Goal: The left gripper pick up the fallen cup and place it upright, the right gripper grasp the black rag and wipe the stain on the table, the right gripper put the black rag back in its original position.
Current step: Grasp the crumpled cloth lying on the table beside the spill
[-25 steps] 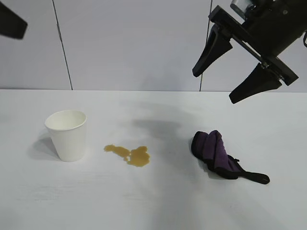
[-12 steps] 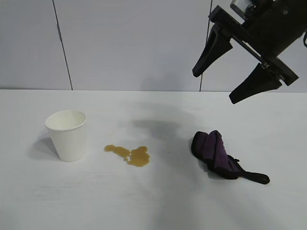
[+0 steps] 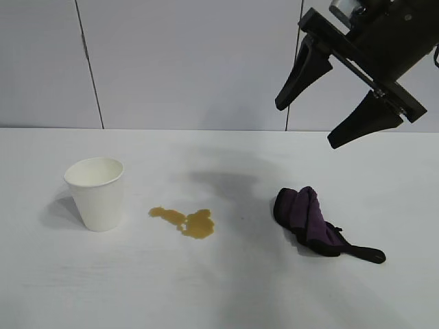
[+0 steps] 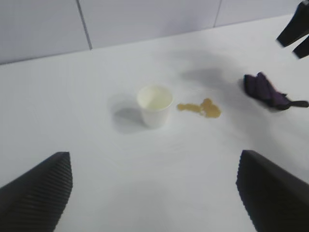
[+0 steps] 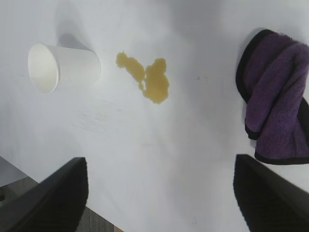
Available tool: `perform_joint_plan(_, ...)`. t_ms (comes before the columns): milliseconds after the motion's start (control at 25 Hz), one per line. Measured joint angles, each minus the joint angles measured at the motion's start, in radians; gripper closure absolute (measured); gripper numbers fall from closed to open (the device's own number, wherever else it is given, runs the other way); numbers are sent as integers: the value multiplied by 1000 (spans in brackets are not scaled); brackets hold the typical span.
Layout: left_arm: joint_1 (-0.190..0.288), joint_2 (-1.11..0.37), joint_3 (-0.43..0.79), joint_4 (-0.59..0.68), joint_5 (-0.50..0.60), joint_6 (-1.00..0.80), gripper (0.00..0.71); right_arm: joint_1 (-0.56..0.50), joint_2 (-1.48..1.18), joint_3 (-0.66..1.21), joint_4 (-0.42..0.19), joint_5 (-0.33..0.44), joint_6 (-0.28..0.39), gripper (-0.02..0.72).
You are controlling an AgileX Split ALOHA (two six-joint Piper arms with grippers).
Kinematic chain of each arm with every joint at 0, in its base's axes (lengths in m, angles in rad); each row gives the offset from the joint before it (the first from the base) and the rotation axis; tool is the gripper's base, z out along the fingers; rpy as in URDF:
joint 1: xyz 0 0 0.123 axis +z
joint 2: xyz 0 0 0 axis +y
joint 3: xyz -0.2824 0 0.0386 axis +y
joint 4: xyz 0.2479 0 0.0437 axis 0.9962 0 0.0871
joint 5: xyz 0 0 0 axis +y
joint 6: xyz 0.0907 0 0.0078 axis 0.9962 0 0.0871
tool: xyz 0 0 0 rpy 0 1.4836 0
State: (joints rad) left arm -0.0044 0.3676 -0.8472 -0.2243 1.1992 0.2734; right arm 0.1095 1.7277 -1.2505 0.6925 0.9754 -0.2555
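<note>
White paper cup (image 3: 96, 193) upright, purple rag (image 3: 310, 221) crumpled – both grippers' jaws spread, empty

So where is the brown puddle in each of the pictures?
Exterior view: the stain lies on the table between the cup and the black rag.
Left wrist view: the stain shows beside the cup, with the rag farther off.
Right wrist view: the stain shows between the cup and the rag.
Shared landmark: the upright white cup.
</note>
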Motion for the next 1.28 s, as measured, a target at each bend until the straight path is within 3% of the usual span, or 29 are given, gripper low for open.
perform_joint_plan(160, 0, -7, -9, 123, 68, -135, 47, 0, 0, 0, 0, 0, 0, 137)
perform_joint_plan(320, 0, -7, -9, 135, 73, -209, 47, 0, 0, 0, 0, 0, 0, 137)
perform_joint_plan(560, 0, -16, 39, 154, 75, -216, 47, 0, 0, 0, 0, 0, 0, 137)
perform_joint_plan(840, 0, -162, 186, 179, 76, -216, 47, 0, 0, 0, 0, 0, 0, 137)
perform_joint_plan(1280, 0, -286, 284, 208, -13, -216, 47, 0, 0, 0, 0, 0, 0, 137)
